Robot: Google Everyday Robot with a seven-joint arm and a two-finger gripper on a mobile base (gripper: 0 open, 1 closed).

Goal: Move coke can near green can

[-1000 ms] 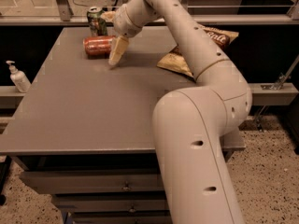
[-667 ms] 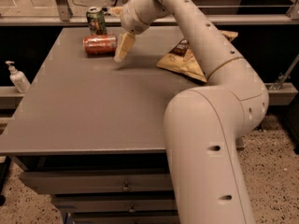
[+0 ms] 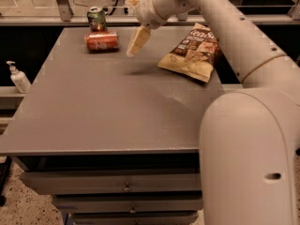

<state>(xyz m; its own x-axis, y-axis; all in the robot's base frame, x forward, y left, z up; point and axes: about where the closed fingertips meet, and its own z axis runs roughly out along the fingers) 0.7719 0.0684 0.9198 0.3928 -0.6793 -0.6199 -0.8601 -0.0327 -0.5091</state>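
Note:
The coke can [image 3: 101, 41] lies on its side at the back left of the grey table [image 3: 112, 107]. The green can [image 3: 96, 18] stands upright just behind it, almost touching. My gripper [image 3: 131, 29] hangs above the table just right of the coke can and is apart from it. It is open and empty. One pale finger [image 3: 137, 41] points down and left toward the table, and the other shows higher up near the back edge.
A brown chip bag [image 3: 192, 50] lies flat at the back right of the table. A white pump bottle [image 3: 18, 77] stands on a ledge to the left. My arm spans the right side. Drawers [image 3: 126, 186] sit below the front edge.
My gripper has pulled away to the right of the coke can and risen a little. The coke can stays lying next to the green can.

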